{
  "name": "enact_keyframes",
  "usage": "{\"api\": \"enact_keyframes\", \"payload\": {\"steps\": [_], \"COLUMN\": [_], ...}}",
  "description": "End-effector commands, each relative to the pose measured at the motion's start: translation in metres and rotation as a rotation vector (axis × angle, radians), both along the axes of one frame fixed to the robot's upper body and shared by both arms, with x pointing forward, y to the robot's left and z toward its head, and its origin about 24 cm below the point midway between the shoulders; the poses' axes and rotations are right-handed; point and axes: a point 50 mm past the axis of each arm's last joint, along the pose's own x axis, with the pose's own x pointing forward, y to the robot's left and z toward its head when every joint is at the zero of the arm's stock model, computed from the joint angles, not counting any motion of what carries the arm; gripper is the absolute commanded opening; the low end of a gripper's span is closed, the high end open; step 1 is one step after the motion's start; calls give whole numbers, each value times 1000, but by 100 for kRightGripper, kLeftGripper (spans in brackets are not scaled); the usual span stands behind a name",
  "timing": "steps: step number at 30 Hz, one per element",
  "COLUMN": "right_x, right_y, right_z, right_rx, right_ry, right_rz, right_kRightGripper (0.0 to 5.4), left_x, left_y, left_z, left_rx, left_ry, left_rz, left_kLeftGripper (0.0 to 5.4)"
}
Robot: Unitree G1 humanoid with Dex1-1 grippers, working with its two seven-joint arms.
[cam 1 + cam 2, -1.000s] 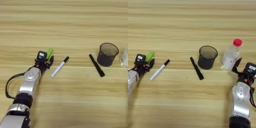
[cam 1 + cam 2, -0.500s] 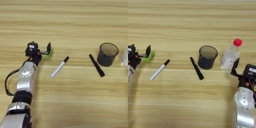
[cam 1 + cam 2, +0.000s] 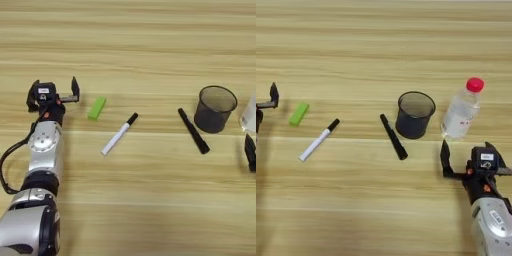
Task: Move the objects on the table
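Observation:
A small green block (image 3: 97, 107) lies flat on the table (image 3: 130, 45), free of any grip. Just left of it my left gripper (image 3: 54, 92) stands open and empty, one finger a short gap from the block. The long black marker (image 3: 393, 136) lies slanted beside the round black mesh cup (image 3: 415, 114), which stands upright. My right gripper (image 3: 476, 162) is open with nothing in it, on the near side of the cup and to its right.
A white marker with a black cap (image 3: 119, 134) lies slanted between the block and the black marker. A clear plastic bottle with a red cap (image 3: 462, 108) stands right of the cup, just beyond my right gripper.
My left gripper has let go of the green block and drawn away to the left; the block now lies on the table. My right gripper has come nearer and slightly left.

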Motion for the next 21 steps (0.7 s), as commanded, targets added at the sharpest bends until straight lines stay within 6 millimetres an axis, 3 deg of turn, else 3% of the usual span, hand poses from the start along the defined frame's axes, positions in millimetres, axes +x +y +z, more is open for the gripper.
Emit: {"api": "enact_keyframes", "payload": {"steps": [1, 12, 21], "right_x": [-2, 1, 16], "right_y": [11, 52, 71], "right_z": [-3, 6, -11], "right_rx": [-10, 81, 83], "right_ry": [50, 0, 46], "right_rz": [122, 349, 385], "right_kRightGripper": [540, 540, 540], "left_x": [3, 3, 2], "left_y": [1, -5, -6], "left_z": [4, 1, 0], "left_rx": [17, 28, 34], "left_ry": [-16, -10, -13], "left_rz": [-13, -45, -46], "left_kLeftGripper": [538, 538, 538]}}
